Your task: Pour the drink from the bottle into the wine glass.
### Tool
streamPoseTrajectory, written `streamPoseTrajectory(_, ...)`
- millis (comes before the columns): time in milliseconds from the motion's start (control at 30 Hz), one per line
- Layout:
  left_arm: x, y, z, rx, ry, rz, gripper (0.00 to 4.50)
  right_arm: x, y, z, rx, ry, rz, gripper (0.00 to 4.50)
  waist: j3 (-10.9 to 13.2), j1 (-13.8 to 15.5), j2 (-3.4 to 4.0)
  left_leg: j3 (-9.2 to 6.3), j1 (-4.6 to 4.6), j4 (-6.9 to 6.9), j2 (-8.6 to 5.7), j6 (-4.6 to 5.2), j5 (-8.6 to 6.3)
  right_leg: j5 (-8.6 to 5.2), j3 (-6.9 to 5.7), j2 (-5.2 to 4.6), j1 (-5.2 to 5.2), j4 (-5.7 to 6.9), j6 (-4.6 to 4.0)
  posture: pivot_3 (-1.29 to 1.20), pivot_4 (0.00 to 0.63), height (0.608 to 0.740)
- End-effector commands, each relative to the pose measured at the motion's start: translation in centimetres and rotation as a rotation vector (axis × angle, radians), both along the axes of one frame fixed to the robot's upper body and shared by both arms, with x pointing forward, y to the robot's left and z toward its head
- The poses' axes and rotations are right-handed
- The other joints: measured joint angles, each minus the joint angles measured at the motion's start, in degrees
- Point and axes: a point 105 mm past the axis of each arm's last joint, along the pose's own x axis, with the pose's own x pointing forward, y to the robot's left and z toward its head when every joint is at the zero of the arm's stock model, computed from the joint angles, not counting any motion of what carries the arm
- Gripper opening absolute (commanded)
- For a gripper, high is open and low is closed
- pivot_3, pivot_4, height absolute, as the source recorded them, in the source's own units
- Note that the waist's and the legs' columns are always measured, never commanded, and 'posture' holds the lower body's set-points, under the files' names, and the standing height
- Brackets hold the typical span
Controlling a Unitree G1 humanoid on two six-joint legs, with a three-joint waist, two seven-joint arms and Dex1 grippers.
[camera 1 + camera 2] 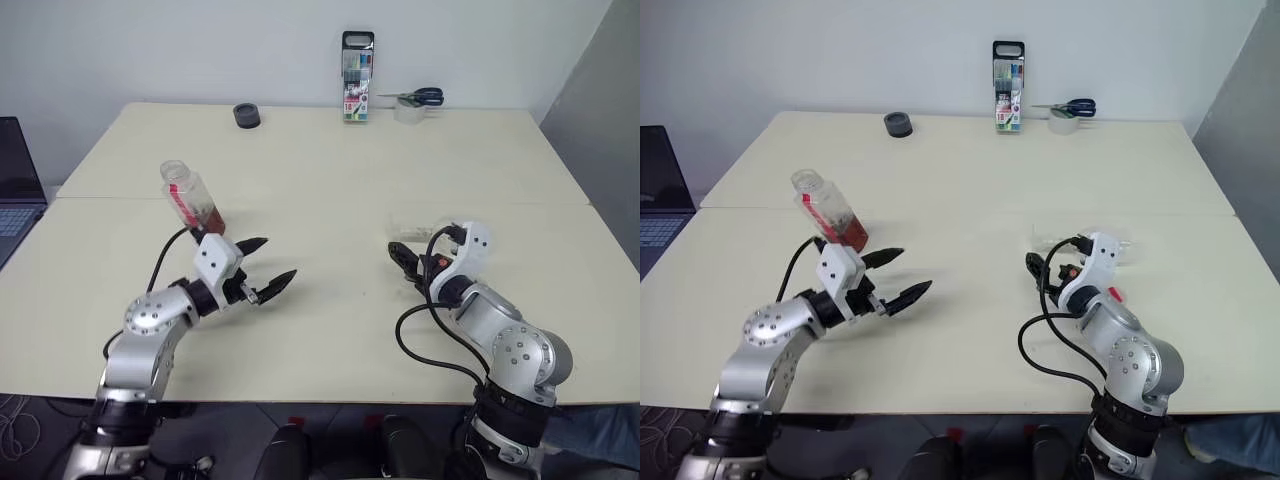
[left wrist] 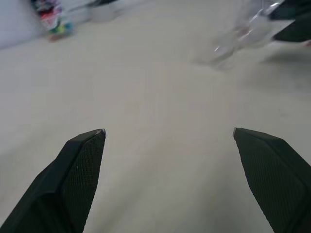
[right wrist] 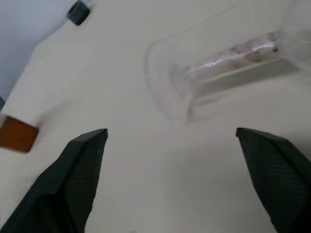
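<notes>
Clear squarish plastic bottle [image 1: 190, 198], reddish-brown drink [image 1: 207, 214] inside: upright, left, just beyond left gripper [image 1: 268, 268], jaws spread.
Clear stemmed wine glass [image 3: 218, 63]: lying sideways, right, beside right gripper [image 1: 408, 259], spread.
Advice: stand glass upright first, pinch stem gently.

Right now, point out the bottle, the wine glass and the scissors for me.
bottle [image 1: 192, 201]: left eye view, on its labelled side, above the drink.
wine glass [image 3: 170, 80]: right wrist view, on the round foot; it lies on its side.
scissors [image 1: 420, 96]: left eye view, near the blue handles.
</notes>
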Motion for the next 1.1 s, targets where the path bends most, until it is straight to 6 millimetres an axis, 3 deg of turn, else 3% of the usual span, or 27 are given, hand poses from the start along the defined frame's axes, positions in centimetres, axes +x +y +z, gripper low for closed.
streamPoseTrajectory(33, -0.3, -0.8, 0.7, 0.038, 0.003, -0.125, 4.49, 0.9, 3.0, 0.9, 0.307, 0.022, -0.048, 4.50, 0.01, -0.49, 0.02, 0.10, 0.04, -0.16, -0.02, 0.00, 0.00, 0.00, 0.08, -0.04, -0.04, -0.02, 0.00, 0.00, 0.150, 0.740)
streamPoseTrajectory(267, -1.5, -1.6, 0.6, 0.103, 0.039, -0.300, 4.49, 2.8, 4.1, 1.2, 0.491, 0.056, -0.090, 4.50, 0.02, -1.62, 0.03, 0.21, 0.21, -0.49, 0.06, 0.02, 0.02, -0.02, 0.11, -0.02, -0.08, -0.06, -0.04, 0.00, 0.150, 0.740)
streamPoseTrajectory(500, -1.2, -1.3, 0.7, 0.108, 0.045, -0.300, 4.49, 4.4, 5.4, 2.2, 0.566, 0.052, -0.090, 4.50, 0.01, -2.47, 0.02, 0.21, 0.22, -0.49, 0.06, 0.07, 0.05, -0.02, 0.12, -0.01, -0.08, -0.04, -0.04, 0.00, 0.150, 0.740)
streamPoseTrajectory(933, -1.2, -1.4, 0.7, 0.111, 0.050, -0.300, 4.49, 7.5, 5.2, 2.0, 0.640, 0.036, -0.174, 4.50, 0.01, -2.54, 0.03, 0.22, 0.26, -0.49, 0.08, 0.10, 0.07, -0.02, 0.14, 0.01, -0.07, -0.02, -0.03, 0.00, 0.150, 0.740)
streamPoseTrajectory(1033, -1.2, -1.5, 0.7, 0.113, 0.051, -0.301, 4.50, 7.9, 5.3, 2.2, 0.654, 0.033, -0.175, 3.90, 0.02, -2.54, 0.04, 0.20, 0.27, -0.50, 0.08, 0.10, 0.07, -0.02, 0.13, 0.01, -0.07, -0.02, -0.04, 0.00, 0.150, 0.740)
streamPoseTrajectory(1100, -1.1, -1.5, 0.7, 0.114, 0.052, -0.301, 4.50, 8.1, 5.4, 2.1, 0.661, 0.036, -0.177, 3.25, 0.03, -2.55, 0.05, 0.21, 0.26, -0.51, 0.08, 0.10, 0.07, -0.02, 0.13, 0.01, -0.07, -0.02, -0.04, 0.00, 0.150, 0.740)
